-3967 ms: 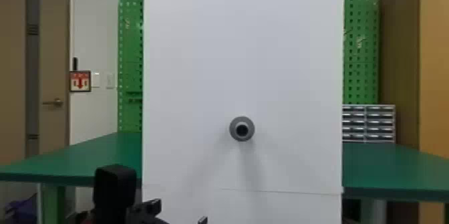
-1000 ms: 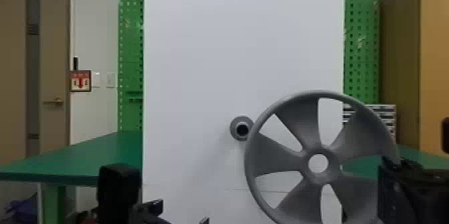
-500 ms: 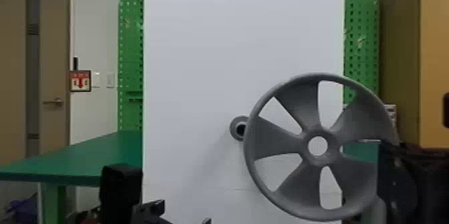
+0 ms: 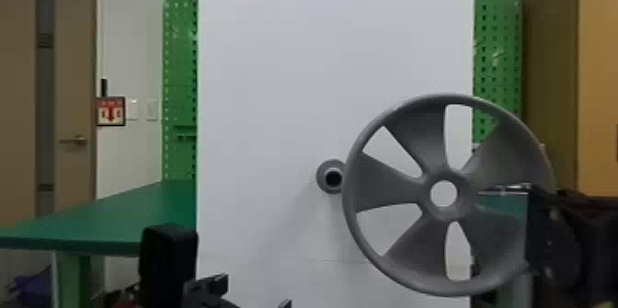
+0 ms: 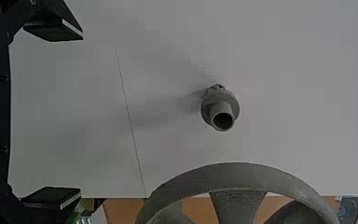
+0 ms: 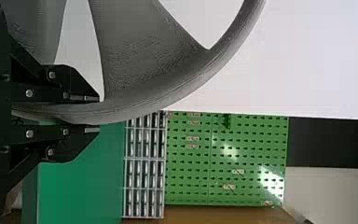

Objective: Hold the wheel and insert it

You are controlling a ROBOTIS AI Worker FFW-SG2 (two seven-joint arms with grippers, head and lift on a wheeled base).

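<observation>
matte grey five-bladed wheel: upright, off to the right tool's side of the peg; pick-up looks done, insertion not.
right black two-finger tool: narrow, fingers clamped either side of the wheel's rim; hold looks ok.
hollow grey peg w/ round flange: bare, sticks out of the bd; prob. the target.
grey ring-shaped hub: its hole is well to one side of the peg & a bit lower in the head view, so lining up is left, then pushing on, then letting go.
flat white upright bd: carries the peg, no wheel mounted.
left black two-finger tool: wide, empty, near the peg.
overall: approx. halfway, I'd guess.
</observation>
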